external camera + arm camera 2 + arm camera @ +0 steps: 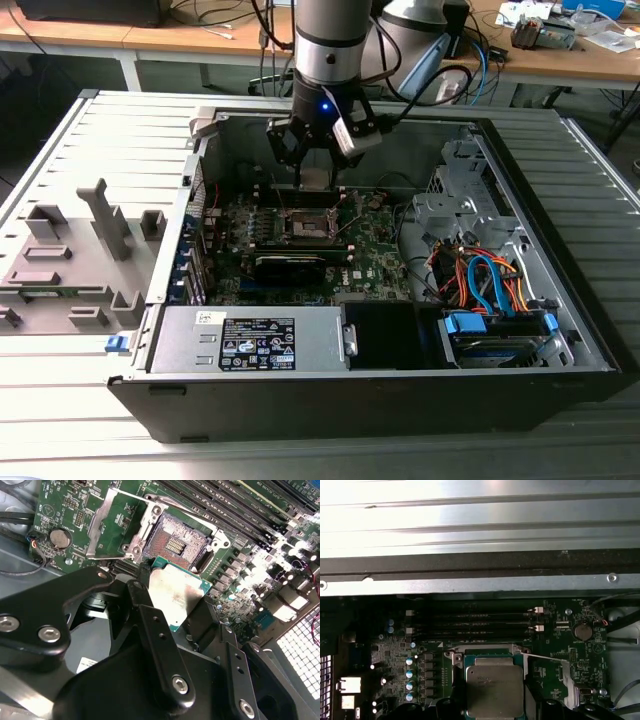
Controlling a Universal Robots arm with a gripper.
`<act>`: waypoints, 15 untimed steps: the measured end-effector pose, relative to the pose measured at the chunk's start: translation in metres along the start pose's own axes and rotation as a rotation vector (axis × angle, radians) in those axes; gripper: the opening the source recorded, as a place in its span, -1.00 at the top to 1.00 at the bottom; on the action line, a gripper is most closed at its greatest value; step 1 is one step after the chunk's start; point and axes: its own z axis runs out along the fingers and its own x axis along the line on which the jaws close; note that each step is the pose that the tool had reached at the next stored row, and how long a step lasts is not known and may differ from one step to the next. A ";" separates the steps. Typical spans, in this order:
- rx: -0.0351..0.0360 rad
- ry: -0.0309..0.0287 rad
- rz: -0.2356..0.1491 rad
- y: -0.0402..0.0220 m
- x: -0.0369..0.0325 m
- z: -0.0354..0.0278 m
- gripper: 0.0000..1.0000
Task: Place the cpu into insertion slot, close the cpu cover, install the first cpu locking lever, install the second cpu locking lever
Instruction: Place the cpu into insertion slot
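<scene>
My gripper [314, 180] is shut on the cpu [315, 181], a small flat square chip with a pale silver top, and holds it just above the motherboard inside the open computer case. In the second wrist view the cpu [175, 592] sits between the black fingers [145, 592], slightly short of the insertion slot [175, 542], whose pin field lies bare. The cpu cover [107, 525] is swung open beside the slot. In the first wrist view the cpu [494, 690] hangs in front of the slot frame [455, 660], with the cover [568, 680] standing to one side and a thin lever [545, 657] raised.
A long black card [290, 265] lies across the board just in front of the slot. Memory slots [470, 622] and a coin battery [580, 630] flank it. A power supply [250, 340] and a drive cage with blue and orange cables [490, 285] fill the case front. A grey fixture [70, 260] sits at the exterior view's left.
</scene>
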 end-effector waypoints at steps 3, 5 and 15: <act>-0.0003 -0.0006 0.015 0.0000 0.0000 0.0002 -0.09; -0.0006 -0.0011 0.025 0.0000 0.0000 0.0003 -0.09; -0.0010 -0.0023 0.057 0.0000 0.0000 0.0005 -0.09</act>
